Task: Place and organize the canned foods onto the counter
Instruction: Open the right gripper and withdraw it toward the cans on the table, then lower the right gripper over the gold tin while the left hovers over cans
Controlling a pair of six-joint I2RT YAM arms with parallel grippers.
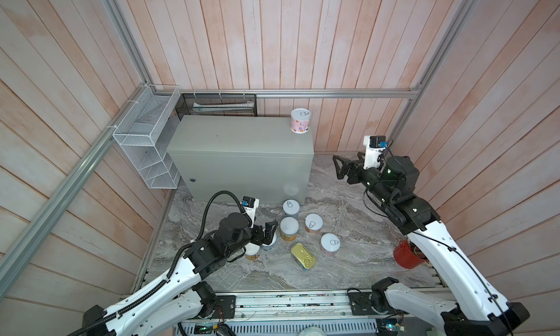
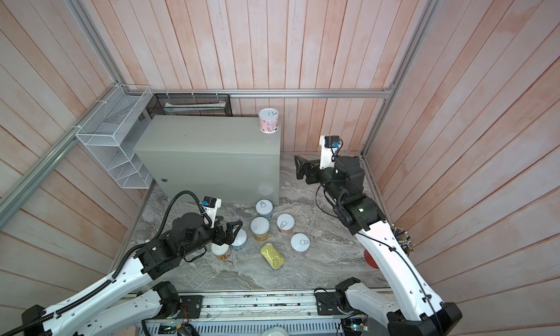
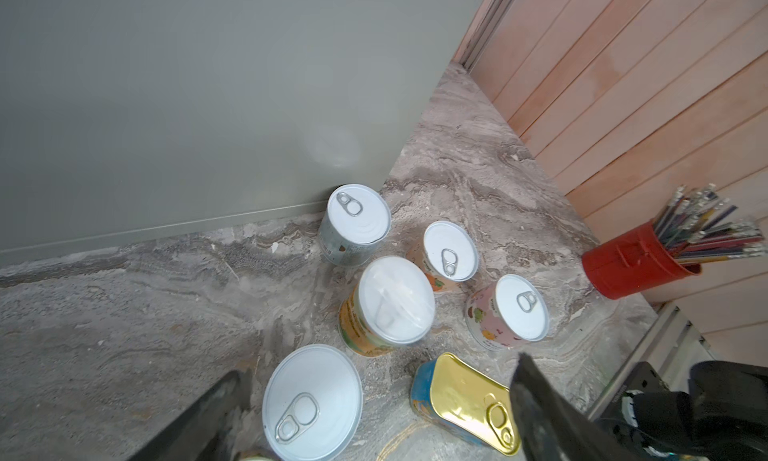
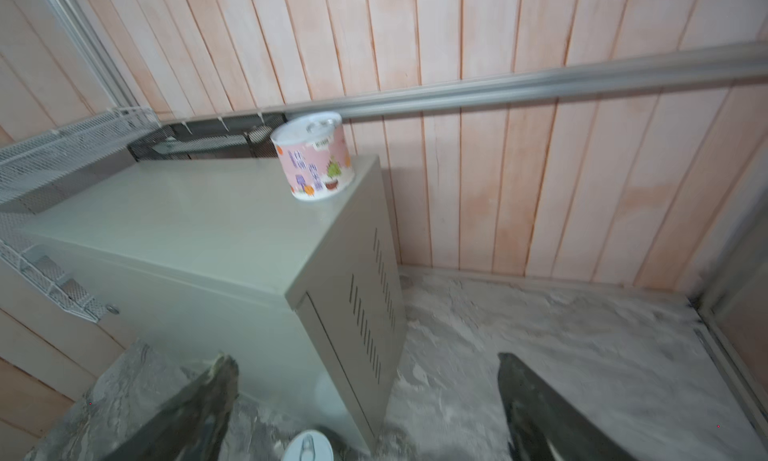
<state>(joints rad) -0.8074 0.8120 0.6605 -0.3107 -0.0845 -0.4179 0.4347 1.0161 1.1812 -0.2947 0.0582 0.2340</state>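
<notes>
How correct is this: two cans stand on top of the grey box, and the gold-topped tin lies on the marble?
Not quite. Only one can, the pink can, stands on the grey box, at its far right corner, as seen in both top views. The gold-topped tin does lie on the marble.

No legible text; short round pink-labelled can [image 4: 314, 160] on far right corner of large grey metal box [image 4: 187, 230]: small print, too blurred to read.
</notes>
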